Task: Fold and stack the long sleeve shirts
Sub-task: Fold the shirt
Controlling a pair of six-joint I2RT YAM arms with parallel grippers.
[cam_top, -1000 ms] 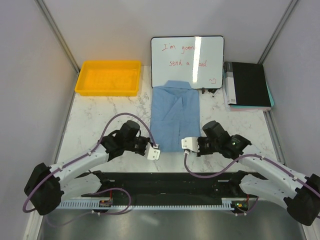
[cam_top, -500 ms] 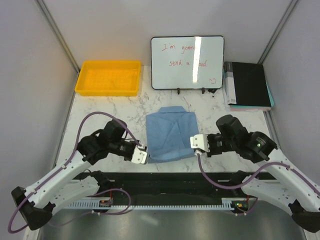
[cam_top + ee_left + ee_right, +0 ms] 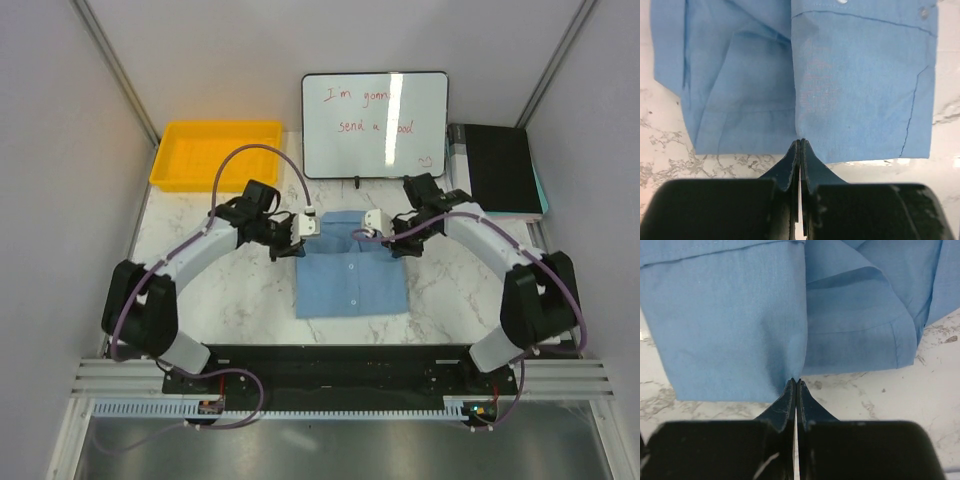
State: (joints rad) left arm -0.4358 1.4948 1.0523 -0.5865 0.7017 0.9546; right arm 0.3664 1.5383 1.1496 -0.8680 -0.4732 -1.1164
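Shirt (image 3: 352,285) in left gripper (image 3: 309,224), right gripper (image 3: 374,221)

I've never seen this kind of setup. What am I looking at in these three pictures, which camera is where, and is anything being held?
Two robot arms are bolted at the near edge of a marble table. The wide picture comes from a fixed camera above and behind them. The two close-ups come from cameras on the wrists, each looking along its own claw. A folded light blue shirt lies in the middle of the table. The left claw and right claw are both shut, each pinching the shirt's bottom hem. At the back sit a yellow tray, a whiteboard and a black notebook, none of them touched.
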